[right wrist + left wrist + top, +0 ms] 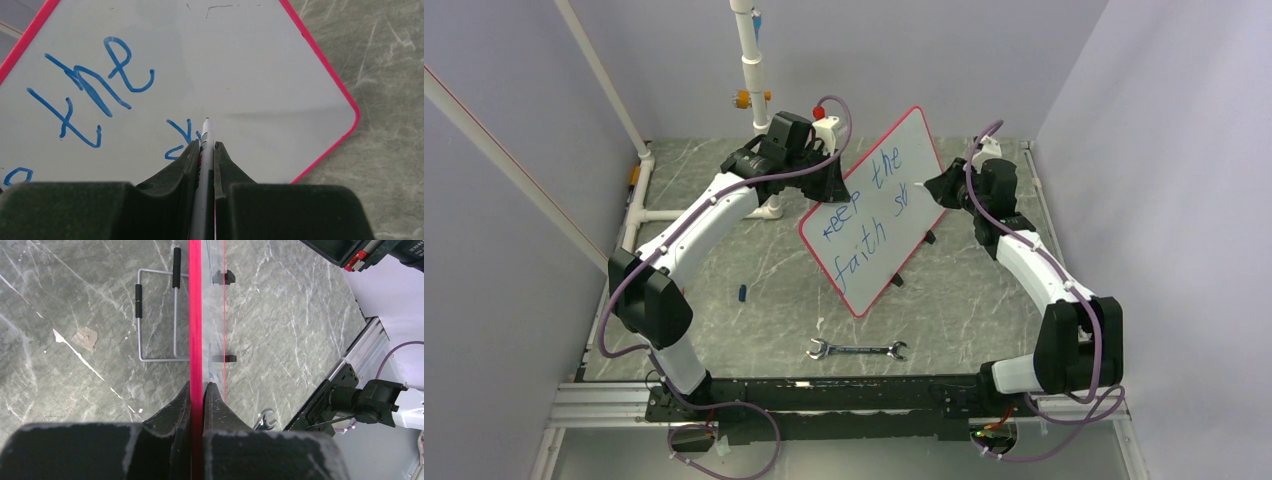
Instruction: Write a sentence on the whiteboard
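A: Where do we put the whiteboard [916,135]?

B: It stands tilted on the table [754,300] between the two arms, one corner pointing up. A wire stand [157,315] lies on the table behind it, seen from the left wrist.

A: Left gripper [197,386]?

B: We note its jaws nearly closed, pinching the board's red-pink rim [195,315] edge-on at the upper left edge. Two small black clips [227,358] show further along the board.

A: Right gripper [205,145]?

B: It is closed narrowly on a pale marker [205,135], whose barrel runs between the fingers and points at the board face. The tip sits just beside the last blue strokes. We cannot tell for certain whether it touches the surface.

A: The sentence [90,90]?

B: We read blue slanted handwriting, "keep the" on the upper line and "faith sk" below it. The right part of the board beyond the tip is unmarked.

A: Other items?

B: A wrench [856,350] lies flat on the table near the arm bases, well apart from the board. A small dark blue piece [742,293] lies to its left.
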{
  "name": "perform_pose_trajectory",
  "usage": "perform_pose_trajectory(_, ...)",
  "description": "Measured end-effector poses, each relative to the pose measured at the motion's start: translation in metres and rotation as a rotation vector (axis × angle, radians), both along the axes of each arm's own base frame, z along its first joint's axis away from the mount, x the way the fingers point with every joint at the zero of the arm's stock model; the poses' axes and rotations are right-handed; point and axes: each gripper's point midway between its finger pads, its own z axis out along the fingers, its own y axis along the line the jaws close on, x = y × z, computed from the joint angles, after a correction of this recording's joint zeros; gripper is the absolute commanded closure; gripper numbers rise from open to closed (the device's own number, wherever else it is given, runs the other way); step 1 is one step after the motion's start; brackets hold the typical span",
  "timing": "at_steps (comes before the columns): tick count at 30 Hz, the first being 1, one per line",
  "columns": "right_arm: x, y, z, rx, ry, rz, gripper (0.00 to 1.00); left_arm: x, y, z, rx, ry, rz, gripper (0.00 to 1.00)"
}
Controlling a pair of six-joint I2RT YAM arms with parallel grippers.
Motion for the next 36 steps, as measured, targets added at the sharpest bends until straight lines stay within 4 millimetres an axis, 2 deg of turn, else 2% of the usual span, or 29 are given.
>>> perform_pose_trajectory(12,0.007,0.010,-0.005,0.040,0.013,0.042,1.00,0.000,0.000,0.000,0.000,0.000,0.000,1.00)
perform_pose_trajectory(25,0.015,0.013,0.004,0.058,-0.013,0.054,1.00,0.000,0.000,0.000,0.001,0.000,0.002,1.00)
perform_pose_trajectory(36,0.002,0.007,-0.035,0.051,0.058,0.040,1.00,0.001,0.002,-0.001,0.005,0.006,0.015,1.00)
